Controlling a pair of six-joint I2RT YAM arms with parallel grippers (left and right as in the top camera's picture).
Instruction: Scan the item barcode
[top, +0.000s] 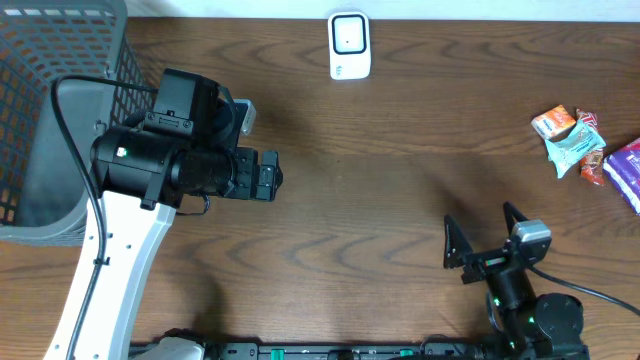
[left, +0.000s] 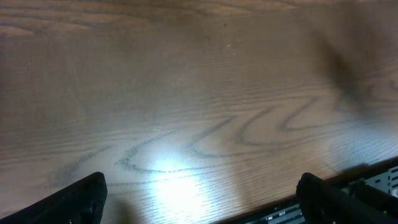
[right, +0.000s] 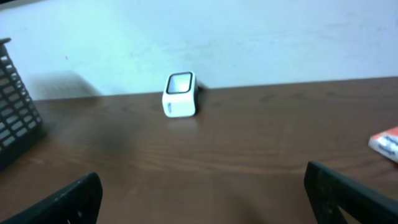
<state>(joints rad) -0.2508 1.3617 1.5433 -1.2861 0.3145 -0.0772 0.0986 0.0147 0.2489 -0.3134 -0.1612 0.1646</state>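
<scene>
The counter (top: 380, 190) is showing a dark brown wood, with darker grain running across it in wavy, looping lines. In the left wrist view a pale glare is washing out one patch of that grain. The scanner (top: 350, 45) is standing out in white, its window looking grey. The basket (top: 40, 60) is showing a dark grey mesh. The left arm (top: 160, 165) is showing black on its upper part and white along its lower link. The right pincer (top: 477, 213) is showing black, with a small green light glowing on the arm behind it. The snack packets (top: 575, 145) are showing orange, teal, reddish brown and purple. The wall (right: 249, 37) is looking a pale bluish white.
</scene>
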